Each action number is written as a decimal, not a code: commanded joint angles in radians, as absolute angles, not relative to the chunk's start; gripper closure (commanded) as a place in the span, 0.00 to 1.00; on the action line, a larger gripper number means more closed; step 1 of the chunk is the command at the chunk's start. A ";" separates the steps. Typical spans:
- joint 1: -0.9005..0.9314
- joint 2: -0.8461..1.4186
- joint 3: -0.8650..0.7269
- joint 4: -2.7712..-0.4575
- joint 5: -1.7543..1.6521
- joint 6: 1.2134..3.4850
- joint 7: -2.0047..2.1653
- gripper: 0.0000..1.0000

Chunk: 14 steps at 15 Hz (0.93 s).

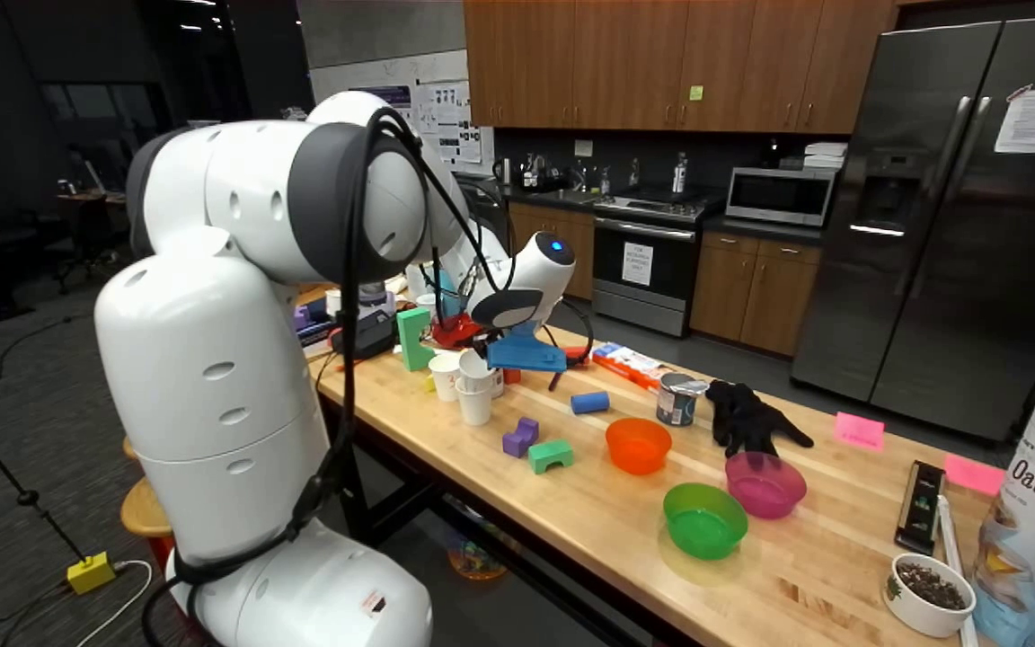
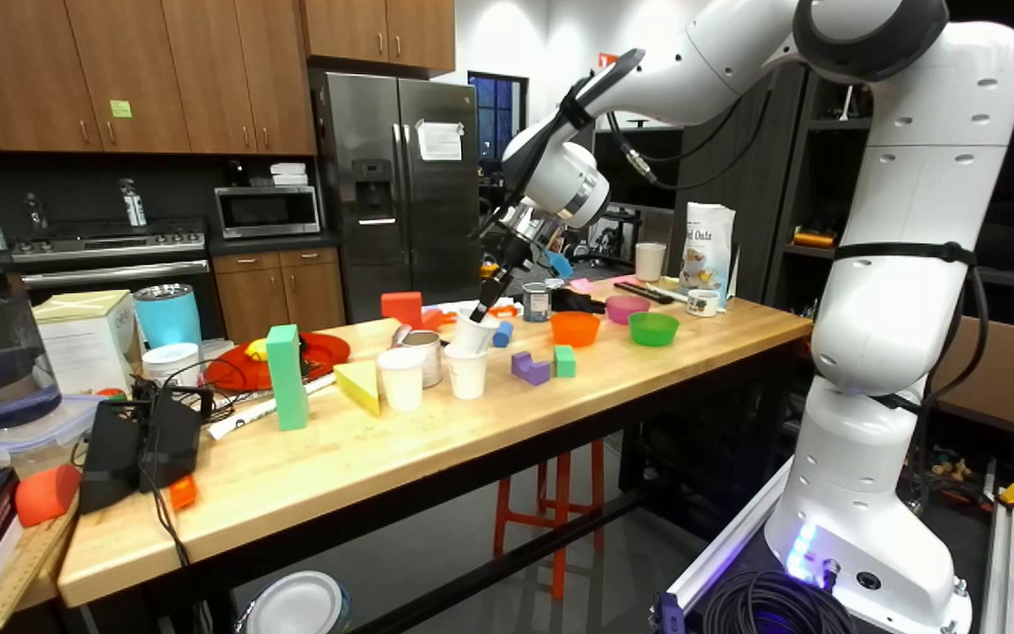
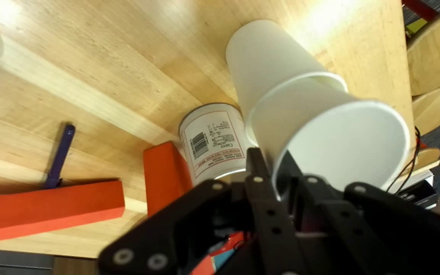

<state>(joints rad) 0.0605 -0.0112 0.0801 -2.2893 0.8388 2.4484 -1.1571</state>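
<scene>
A white paper cup (image 3: 315, 103) leans tilted in the mouth of a second white cup (image 3: 269, 57) that stands upright on the wooden table. At the tilted cup's rim is my gripper (image 3: 272, 152), one finger inside the cup and the other outside. The fingers stand slightly apart, with a gap wider than the thin cup wall between them. Close by the outer finger stands a labelled can (image 3: 216, 141). In an exterior view the gripper (image 2: 479, 310) points down into the upper cup (image 2: 474, 335), above the lower cup (image 2: 466, 374). Another white cup (image 2: 401, 379) stands beside them.
Red-orange blocks (image 3: 48, 210) and a dark purple pen (image 3: 59, 154) lie near the can. A tall green block (image 2: 287, 379) and yellow wedge (image 2: 357, 385) stand to one side. Purple (image 1: 520, 438) and green (image 1: 552, 456) blocks, a blue cylinder (image 1: 589, 402) and an orange bowl (image 1: 639, 447) lie further along.
</scene>
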 commanded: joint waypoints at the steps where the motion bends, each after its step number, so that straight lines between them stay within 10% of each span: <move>1: 0.066 -0.010 0.076 -2.286 0.822 2.445 -1.144 0.54; 9: 0.068 0.002 0.079 -2.280 0.819 2.447 -1.137 0.02; 14: 0.065 0.039 0.079 -2.254 0.822 2.427 -1.146 0.01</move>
